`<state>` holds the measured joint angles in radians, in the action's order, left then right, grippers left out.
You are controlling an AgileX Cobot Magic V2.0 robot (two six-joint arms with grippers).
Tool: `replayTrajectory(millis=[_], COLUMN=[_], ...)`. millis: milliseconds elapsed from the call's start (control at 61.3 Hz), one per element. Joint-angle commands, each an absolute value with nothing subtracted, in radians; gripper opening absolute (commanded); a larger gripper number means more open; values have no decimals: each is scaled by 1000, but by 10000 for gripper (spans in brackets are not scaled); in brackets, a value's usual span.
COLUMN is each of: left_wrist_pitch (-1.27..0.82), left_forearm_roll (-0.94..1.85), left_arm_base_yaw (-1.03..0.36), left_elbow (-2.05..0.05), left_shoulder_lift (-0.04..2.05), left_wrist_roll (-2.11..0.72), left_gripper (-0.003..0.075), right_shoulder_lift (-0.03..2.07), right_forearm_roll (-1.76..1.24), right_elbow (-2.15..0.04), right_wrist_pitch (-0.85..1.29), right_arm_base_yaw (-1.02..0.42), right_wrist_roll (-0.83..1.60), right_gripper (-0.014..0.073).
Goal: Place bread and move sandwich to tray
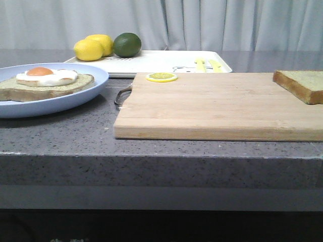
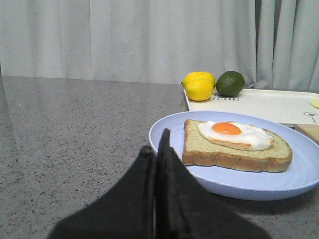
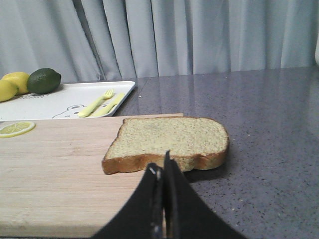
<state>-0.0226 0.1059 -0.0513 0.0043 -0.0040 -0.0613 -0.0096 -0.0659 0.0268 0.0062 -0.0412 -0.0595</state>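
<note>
The sandwich (image 1: 48,81), a bread slice with a fried egg, lies on a light-blue plate (image 1: 75,98) at the left; it also shows in the left wrist view (image 2: 234,147). The plain bread (image 1: 303,83) lies on the right end of the wooden cutting board (image 1: 212,108), half over its edge in the right wrist view (image 3: 169,142). The white tray (image 1: 161,61) stands at the back. My left gripper (image 2: 158,149) is shut and empty just short of the plate's rim (image 2: 164,144). My right gripper (image 3: 162,167) is shut and empty just in front of the bread. Neither gripper shows in the front view.
Two lemons (image 1: 93,48) and an avocado (image 1: 126,44) sit on the tray's far left corner, a yellow fork and knife (image 3: 99,103) on its right part. A lemon slice (image 1: 161,77) lies on the board's far edge. The grey counter's front edge (image 1: 161,156) runs across.
</note>
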Motion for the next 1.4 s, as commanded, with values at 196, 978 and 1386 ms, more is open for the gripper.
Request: replayTrajectory(millis=[196,978,1386], left_wrist_pitch=[51,79,-316], left_forearm_roll=[114,172,147], left_arm_base_yaw=[-48,-48,-48], left_elbow=[5,-81,-575], left_shoulder_lift=[-26,-26,193], left_wrist_roll=[-53,-53,-53], left_gripper=[-20,-20,-20], right_shoulder_lift=[-28,-28,196], right_forearm_roll=[-65,-97,-16], right_elbow=[25,-77,-553], right_wrist_pitch=[-77,-58,361], right_arm_base_yaw=[-35,-35,-35], right_wrist_roll=[-51,-52,-52], right_gripper=[-69,-69,-69])
